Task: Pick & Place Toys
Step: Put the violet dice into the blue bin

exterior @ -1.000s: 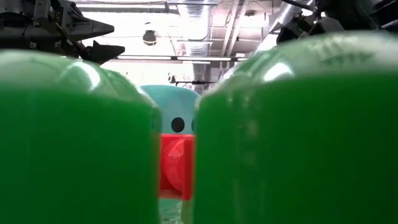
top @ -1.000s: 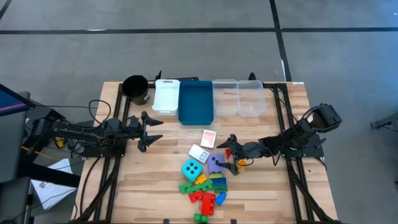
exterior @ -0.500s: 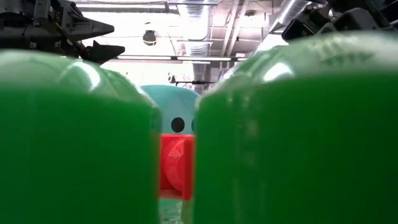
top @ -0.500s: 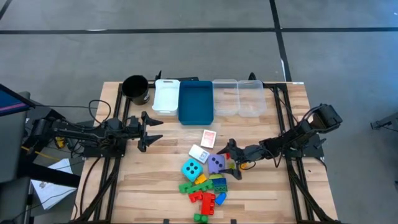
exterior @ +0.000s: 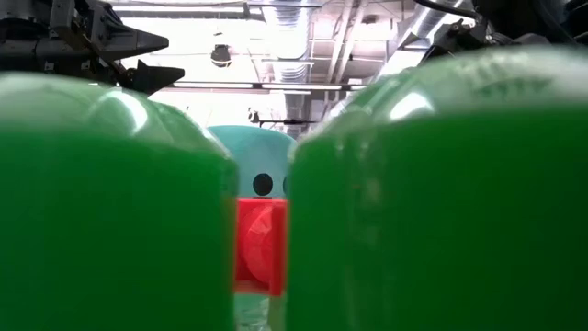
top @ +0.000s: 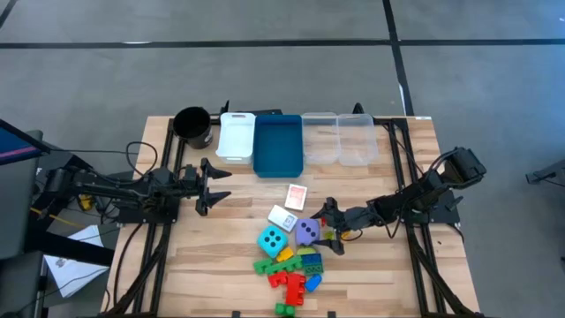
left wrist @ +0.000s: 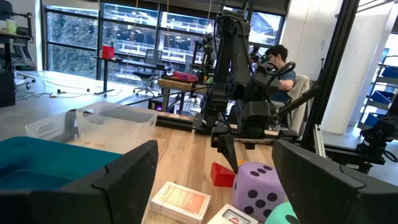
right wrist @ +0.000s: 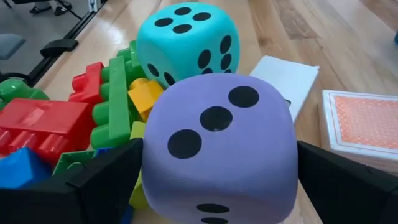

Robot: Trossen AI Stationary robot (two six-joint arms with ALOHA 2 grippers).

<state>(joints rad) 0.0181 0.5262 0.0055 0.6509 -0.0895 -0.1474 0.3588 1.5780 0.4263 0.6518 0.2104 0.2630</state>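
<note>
The lavender die (top: 306,231) rests on the table at the right end of the toy heap, beside the cyan die (top: 272,239) and above the pile of coloured bricks (top: 291,269). Two card packs (top: 296,196) (top: 282,217) lie flat just beyond the dice. My right gripper (top: 325,225) is open and low at the die's right side. In the right wrist view the die (right wrist: 217,143) fills the gap between the fingers (right wrist: 106,177). A red brick (left wrist: 222,174) lies beside it. My left gripper (top: 221,184) is open and empty, raised over the table's left half. My right gripper comes slanting down from the table's right, its open fingers on the lavender die's two opposite sides (right wrist: 155,162). I cannot tell whether they touch it. The die sits on the table, a three-dot face toward the wrist camera.
A black cup (top: 192,125), a white tray (top: 236,134), a blue tray (top: 278,144) and two clear trays (top: 337,139) line the far edge. Green bricks (exterior: 110,202) block most of the low view. A person (left wrist: 277,62) sits beyond the table.
My right gripper has moved a little toward the table's near edge, closing in on the lavender die, with its fingers still apart.
</note>
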